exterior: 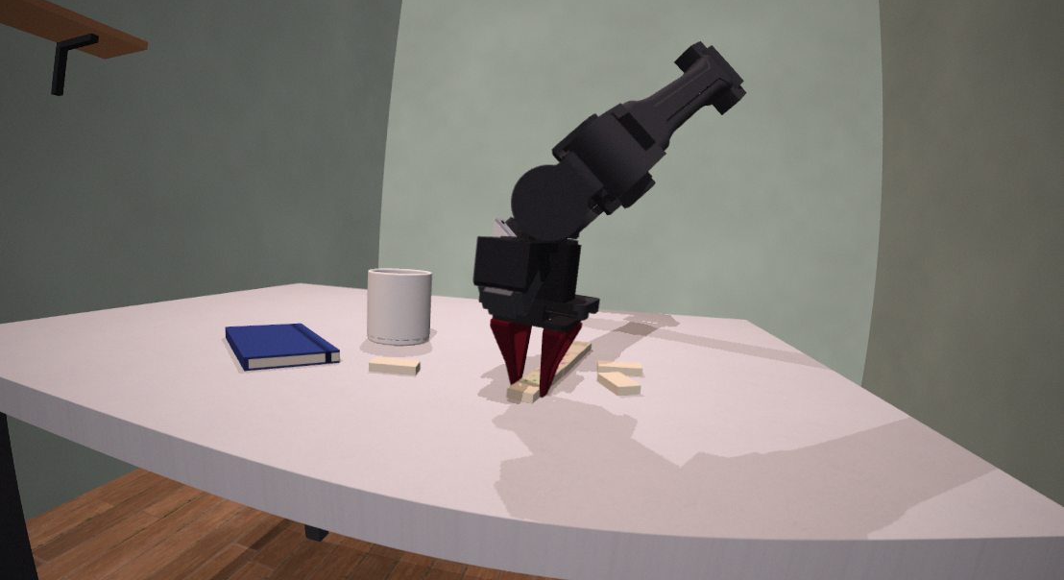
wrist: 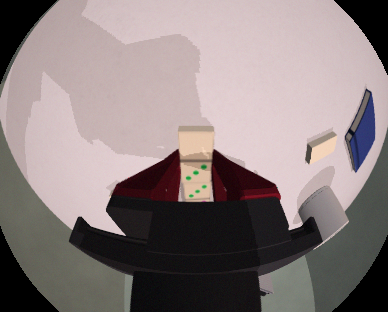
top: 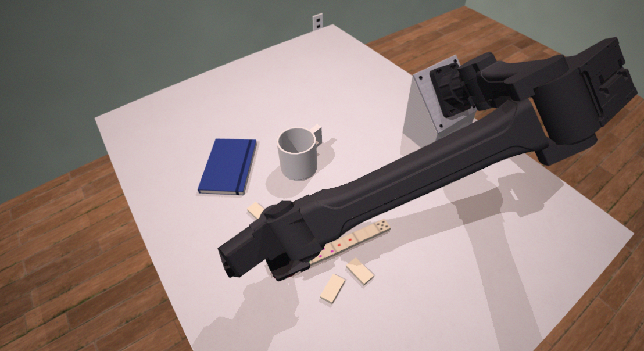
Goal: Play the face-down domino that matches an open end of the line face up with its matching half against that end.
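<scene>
My gripper is low over the table, its red fingertips against both long sides of the end domino. That domino lies flat and face up, its blank half outward and its three green pips toward the line, whose nearest half also shows three green pips. No gap shows at this joint in the wrist view. The line's other end shows five black pips. Face-down dominoes lie apart: one and another beside the line, a third across from them. The arm hides the fingers in the top view.
A grey mug and a blue notebook stand and lie on the side of the single face-down domino. The arm passes over part of the line.
</scene>
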{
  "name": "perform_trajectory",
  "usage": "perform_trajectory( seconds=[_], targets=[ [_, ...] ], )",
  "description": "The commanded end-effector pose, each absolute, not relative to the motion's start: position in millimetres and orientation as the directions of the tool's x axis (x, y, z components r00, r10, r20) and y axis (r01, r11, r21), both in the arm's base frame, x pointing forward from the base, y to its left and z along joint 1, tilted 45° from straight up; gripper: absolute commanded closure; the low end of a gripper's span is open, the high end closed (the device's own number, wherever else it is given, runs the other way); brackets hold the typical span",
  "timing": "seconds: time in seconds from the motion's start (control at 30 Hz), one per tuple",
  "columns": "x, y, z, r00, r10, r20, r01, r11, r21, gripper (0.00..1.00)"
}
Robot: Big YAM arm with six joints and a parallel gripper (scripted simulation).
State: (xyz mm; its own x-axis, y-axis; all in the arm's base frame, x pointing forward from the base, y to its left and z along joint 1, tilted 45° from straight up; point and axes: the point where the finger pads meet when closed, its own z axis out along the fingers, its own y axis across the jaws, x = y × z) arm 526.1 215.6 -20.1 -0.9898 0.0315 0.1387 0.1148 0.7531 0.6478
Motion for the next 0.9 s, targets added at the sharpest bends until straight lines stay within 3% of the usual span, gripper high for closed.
perform_trajectory(
  seconds=[0.0,0.87],
  targets=[
    [531.3,221.2,-9.6,-0.992,0.027,0.122,0.100,0.753,0.650,0.78],
    [533.5,229.6,-1.8,-0.994,0.017,0.112,0.086,0.758,0.647,0.78]
  ],
)
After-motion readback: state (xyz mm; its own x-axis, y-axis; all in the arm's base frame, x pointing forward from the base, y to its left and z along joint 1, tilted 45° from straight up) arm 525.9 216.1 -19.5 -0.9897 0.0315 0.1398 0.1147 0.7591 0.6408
